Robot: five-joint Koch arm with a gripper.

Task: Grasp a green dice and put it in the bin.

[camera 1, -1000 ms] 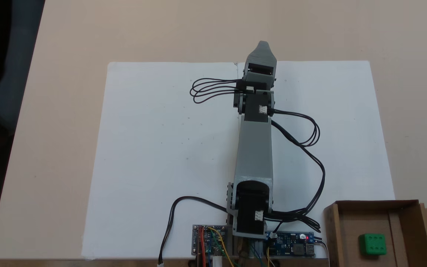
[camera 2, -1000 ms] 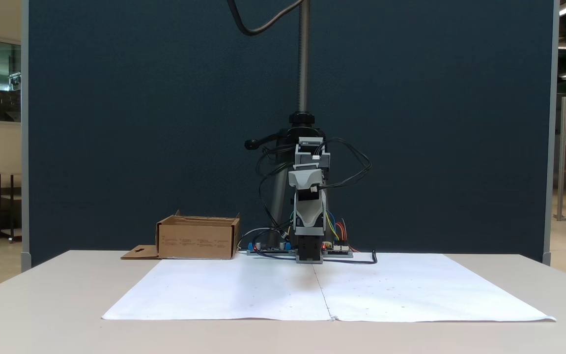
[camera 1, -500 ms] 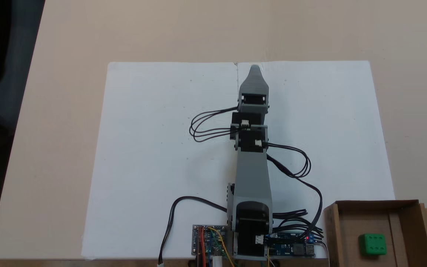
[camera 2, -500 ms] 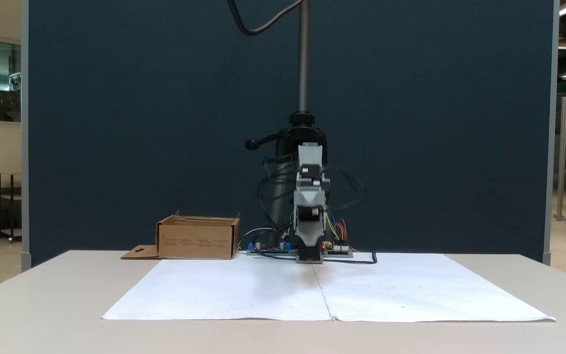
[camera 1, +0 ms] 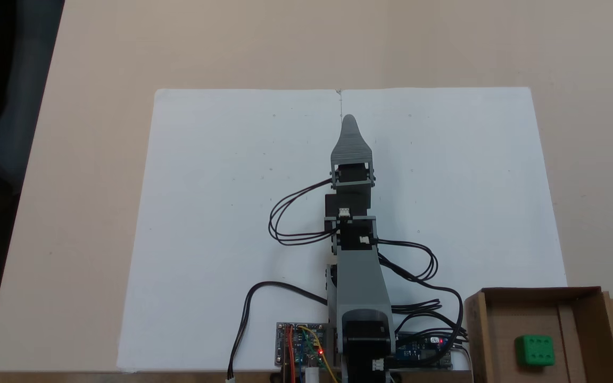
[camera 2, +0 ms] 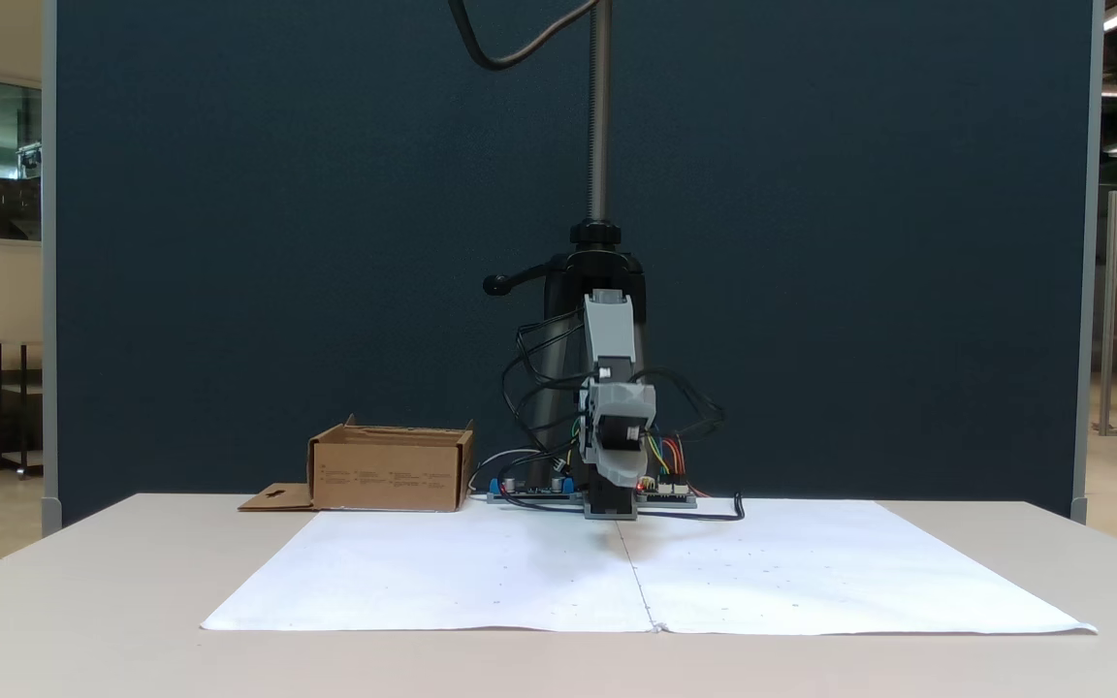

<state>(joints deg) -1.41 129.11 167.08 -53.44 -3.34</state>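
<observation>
Arm folded back toward its base over the last second, gripper [camera 1: 349, 121] now over mid white sheet [camera 1: 221, 213], jaw state cannot be told, nothing visibly held; green dice [camera 1: 535, 350] sits inside the bin [camera 1: 530, 295], so task looks complete

A large white paper sheet [camera 1: 232, 213] lay flat on the beige table [camera 1: 99, 53] — a seam ran down its middle. Two circuit boards [camera 1: 298, 346] sat at the sheet's near edge in a fixed view, wired in colours. A dark blue partition [camera 2: 277, 242] stood behind — a black stand pole [camera 2: 599, 107] rose before it.
</observation>
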